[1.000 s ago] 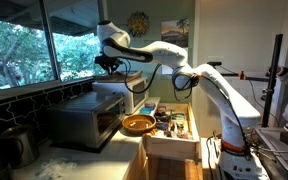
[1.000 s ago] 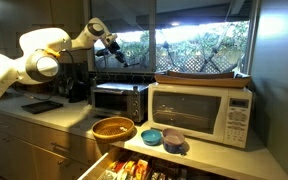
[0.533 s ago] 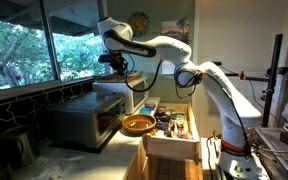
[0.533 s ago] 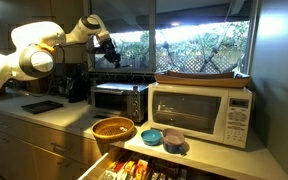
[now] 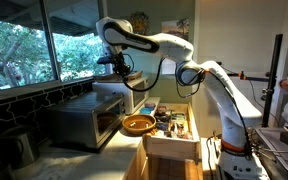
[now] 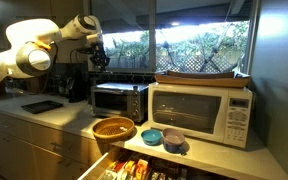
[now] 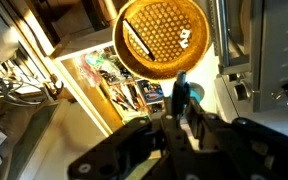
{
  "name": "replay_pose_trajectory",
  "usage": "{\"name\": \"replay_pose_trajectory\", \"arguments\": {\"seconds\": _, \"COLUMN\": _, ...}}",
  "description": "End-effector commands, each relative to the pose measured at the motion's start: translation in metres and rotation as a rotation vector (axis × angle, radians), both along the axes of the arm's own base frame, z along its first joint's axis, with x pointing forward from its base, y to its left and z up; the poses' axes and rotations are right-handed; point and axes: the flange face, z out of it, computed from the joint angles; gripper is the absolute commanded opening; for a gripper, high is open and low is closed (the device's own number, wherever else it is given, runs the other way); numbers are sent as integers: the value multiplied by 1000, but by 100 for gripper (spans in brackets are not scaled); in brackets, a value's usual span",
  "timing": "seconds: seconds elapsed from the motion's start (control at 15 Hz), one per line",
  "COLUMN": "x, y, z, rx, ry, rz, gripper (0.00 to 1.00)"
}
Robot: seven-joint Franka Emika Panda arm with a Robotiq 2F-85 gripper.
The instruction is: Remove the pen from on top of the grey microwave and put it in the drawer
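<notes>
Pen gripped, drawer down and to the side.
The gripper [image 7: 181,112] is clamped on the pen [image 7: 180,90] above the grey microwave [image 5: 87,117]. The open drawer [image 5: 170,147] lies lower, beyond the woven bowl [image 5: 137,124], so the carry runs sideways and downward.

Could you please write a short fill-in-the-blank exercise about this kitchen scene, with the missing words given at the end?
1. The drawer is ___.
2. The gripper is shut on a ___.
3. The gripper hangs nearer the grey microwave than the ___ microwave.
Missing words: open; pen; white.
</notes>
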Motion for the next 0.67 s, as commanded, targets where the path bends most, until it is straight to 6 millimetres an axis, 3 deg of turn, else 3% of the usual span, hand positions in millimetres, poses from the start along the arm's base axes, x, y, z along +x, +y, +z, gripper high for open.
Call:
{"name": "replay_pose_trajectory", "arguments": {"seconds": 0.0, "x": 0, "y": -1, "z": 0, "rx": -1, "ry": 1, "rz": -1, "gripper": 18}}
{"name": "replay_pose_trajectory", "arguments": {"seconds": 0.07, "x": 1, "y": -2, "z": -1, "rx": -2, "ry": 2, "rz": -2, "gripper": 18}}
{"name": "replay_pose_trajectory", "arguments": {"seconds": 0.13, "x": 1, "y": -2, "z": -1, "rx": -3, "ry": 3, "rz": -3, "gripper": 4}}
{"name": "replay_pose_trajectory", "arguments": {"seconds": 0.6, "x": -11, "y": 3, "z": 13, "rx": 122, "ry": 1, "rz": 112, "gripper": 4}}
